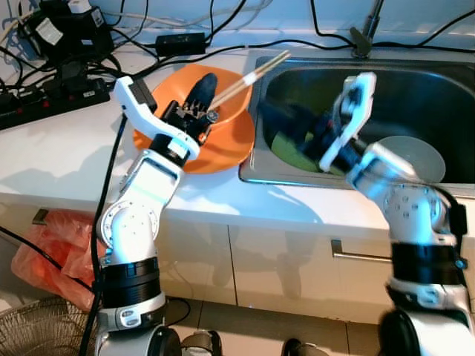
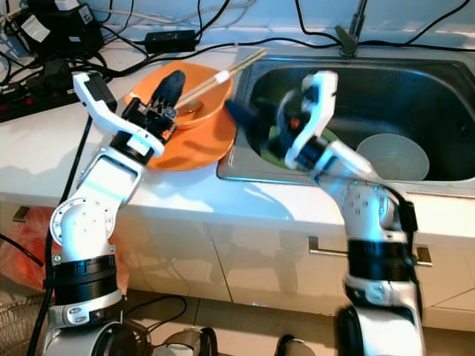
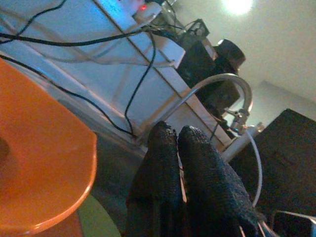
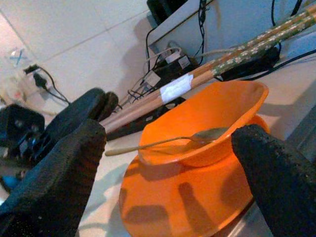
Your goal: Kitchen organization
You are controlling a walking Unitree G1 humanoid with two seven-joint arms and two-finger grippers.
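Chopsticks (image 1: 249, 76) held by left gripper above orange bowl (image 4: 207, 123) on orange plate (image 1: 226, 144), beside sink (image 1: 371, 81); spoon (image 4: 168, 142) inside bowl. Left gripper (image 1: 199, 96) over the bowl, fingers pressed together, apparently on the chopsticks. Right gripper (image 4: 168, 168) spread wide, aimed from the sink side, probably lining up on the stack.

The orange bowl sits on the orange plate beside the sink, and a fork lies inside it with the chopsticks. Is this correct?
Not quite. It is a spoon, not a fork, as the right wrist view shows. The orange bowl sits on the orange plate beside the sink, but the chopsticks are held in the left gripper.
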